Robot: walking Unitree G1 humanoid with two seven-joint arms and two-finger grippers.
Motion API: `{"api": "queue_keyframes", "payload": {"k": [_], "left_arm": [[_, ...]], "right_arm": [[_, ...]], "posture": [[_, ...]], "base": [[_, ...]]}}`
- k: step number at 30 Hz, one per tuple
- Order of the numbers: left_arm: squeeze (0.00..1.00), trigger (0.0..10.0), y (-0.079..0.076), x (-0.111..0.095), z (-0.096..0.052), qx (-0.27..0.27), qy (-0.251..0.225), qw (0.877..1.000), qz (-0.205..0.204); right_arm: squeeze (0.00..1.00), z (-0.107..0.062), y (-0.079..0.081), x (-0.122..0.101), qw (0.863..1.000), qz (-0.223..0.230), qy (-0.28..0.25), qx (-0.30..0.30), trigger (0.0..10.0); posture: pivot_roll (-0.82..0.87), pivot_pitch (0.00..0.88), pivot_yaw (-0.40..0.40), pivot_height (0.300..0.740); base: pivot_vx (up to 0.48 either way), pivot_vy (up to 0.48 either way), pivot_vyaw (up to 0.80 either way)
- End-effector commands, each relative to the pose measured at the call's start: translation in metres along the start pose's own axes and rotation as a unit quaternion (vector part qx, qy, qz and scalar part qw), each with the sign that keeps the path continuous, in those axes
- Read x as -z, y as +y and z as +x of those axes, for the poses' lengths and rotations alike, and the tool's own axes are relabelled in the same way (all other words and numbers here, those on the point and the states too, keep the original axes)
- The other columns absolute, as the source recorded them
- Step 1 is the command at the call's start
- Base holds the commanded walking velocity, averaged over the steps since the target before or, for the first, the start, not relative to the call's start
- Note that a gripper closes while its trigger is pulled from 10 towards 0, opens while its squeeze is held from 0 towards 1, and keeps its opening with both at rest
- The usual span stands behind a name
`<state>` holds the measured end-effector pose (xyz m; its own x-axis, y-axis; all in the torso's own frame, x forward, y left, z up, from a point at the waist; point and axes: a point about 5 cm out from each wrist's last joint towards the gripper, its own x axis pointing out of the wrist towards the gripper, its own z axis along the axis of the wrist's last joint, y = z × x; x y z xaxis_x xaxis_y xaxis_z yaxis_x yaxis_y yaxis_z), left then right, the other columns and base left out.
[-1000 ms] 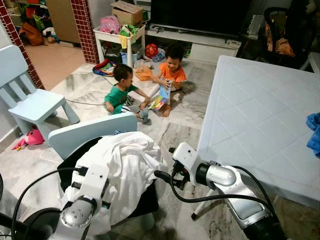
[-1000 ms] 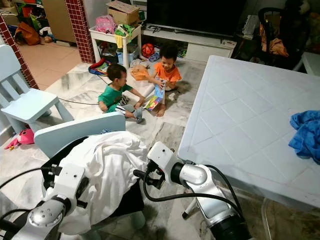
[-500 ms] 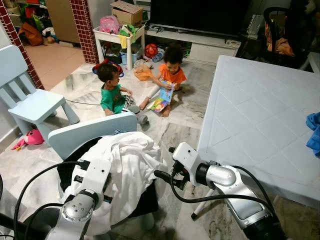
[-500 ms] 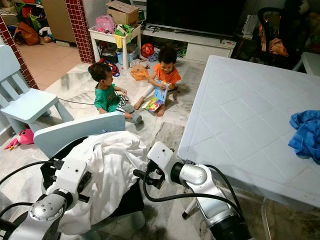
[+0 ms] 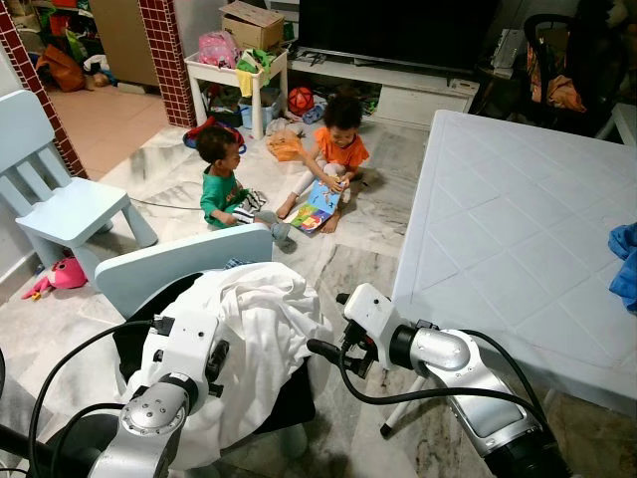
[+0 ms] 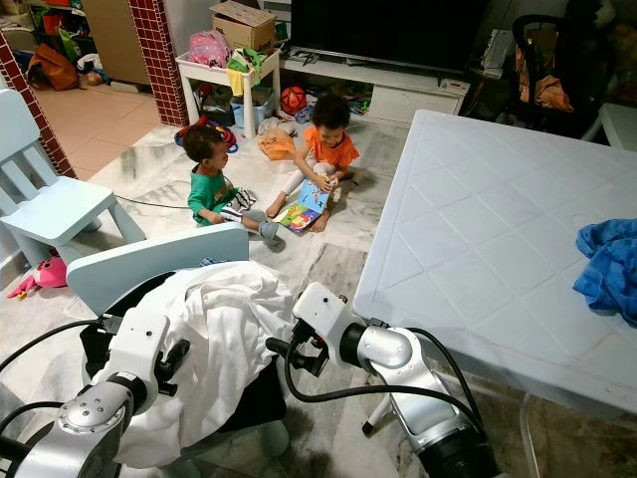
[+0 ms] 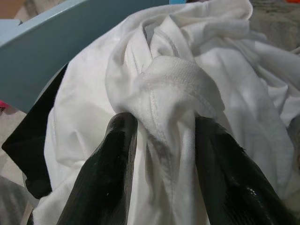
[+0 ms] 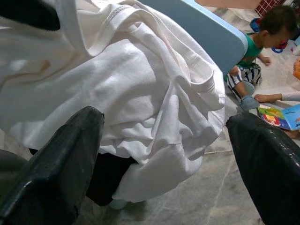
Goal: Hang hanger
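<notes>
Left wrist view: left gripper (image 7: 161, 140) fingers now pinch the crumpled white cotton shirt (image 7: 187, 89) at centre frame; right gripper (image 8: 164, 154) gapes wide. No hanger visible yet.

Home living room: my view takes in a television (image 5: 398, 30) on a low stand at top, marble floor (image 5: 358, 214), two children (image 5: 224, 179) with a picture book (image 5: 317, 211), scattered toys (image 5: 302, 100) upper left

White cloth garment (image 7: 178, 89) (soft, matt), ribbed collar.
</notes>
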<state>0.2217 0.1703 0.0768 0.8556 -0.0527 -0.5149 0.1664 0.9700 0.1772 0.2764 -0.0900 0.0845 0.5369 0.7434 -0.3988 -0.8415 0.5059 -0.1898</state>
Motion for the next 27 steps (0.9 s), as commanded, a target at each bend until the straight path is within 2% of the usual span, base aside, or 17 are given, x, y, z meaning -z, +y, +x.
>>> {"api": "queue_keyframes", "payload": {"k": [1,4,5,6,7,8,22,27], "left_arm": [[0.0,10.0,0.003,-0.0056,0.0007,-0.005,-0.009,1.0,0.001],[0.0,10.0,0.0018,-0.0081,0.0054,-0.005,-0.013,1.0,-0.007],[0.0,7.3,0.0008,-0.0077,0.0065,-0.003,-0.012,1.0,-0.015],[0.0,7.3,0.0001,-0.0073,0.0071,-0.001,-0.011,1.0,-0.02],[0.0,0.6,-0.0011,-0.006,0.008,0.002,-0.008,1.0,-0.028],[0.0,0.0,-0.0022,-0.0047,0.0088,0.005,-0.005,0.999,-0.034],[0.0,0.0,-0.0029,-0.0019,0.009,0.011,0.0,0.999,-0.04],[0.0,0.0,-0.006,-0.0063,0.0082,0.011,-0.022,0.999,-0.048]], "right_arm": [[0.0,0.0003,0.0001,-0.0008,1.0,-0.006,0.0,0.0,10.0],[0.0,0.0007,0.0012,-0.0007,1.0,-0.006,0.0,-0.002,10.0],[0.0,0.0006,0.0012,-0.0006,1.0,-0.006,0.001,-0.002,10.0],[0.0,0.0006,0.0012,-0.0007,1.0,-0.006,0.001,-0.002,10.0],[0.0,0.0005,0.0012,-0.0006,1.0,-0.007,0.001,-0.002,10.0],[0.0,0.0004,0.0011,-0.0004,1.0,-0.007,0.001,-0.002,10.0],[0.0,0.0004,0.0001,0.0004,1.0,-0.008,0.004,0.0,10.0],[0.0,0.0012,-0.0011,0.0009,1.0,-0.01,0.005,-0.001,10.0]], "posture": [[-0.01,0.0,-0.052,0.74],[-0.01,0.0,-0.052,0.74],[-0.01,0.0,-0.052,0.74],[-0.01,0.0,-0.05,0.74],[-0.01,0.0,-0.05,0.74],[-0.01,0.0,-0.05,0.74],[-0.01,0.0,-0.051,0.74],[0.0,0.0,-0.054,0.74]], "base": [[0.0,0.0,0.0],[0.0,0.0,0.0],[0.0,0.0,0.0],[0.0,0.0,0.0],[0.0,0.0,0.0],[0.0,0.0,0.0],[0.0,0.0,0.0],[0.0,0.0,0.0]]}}
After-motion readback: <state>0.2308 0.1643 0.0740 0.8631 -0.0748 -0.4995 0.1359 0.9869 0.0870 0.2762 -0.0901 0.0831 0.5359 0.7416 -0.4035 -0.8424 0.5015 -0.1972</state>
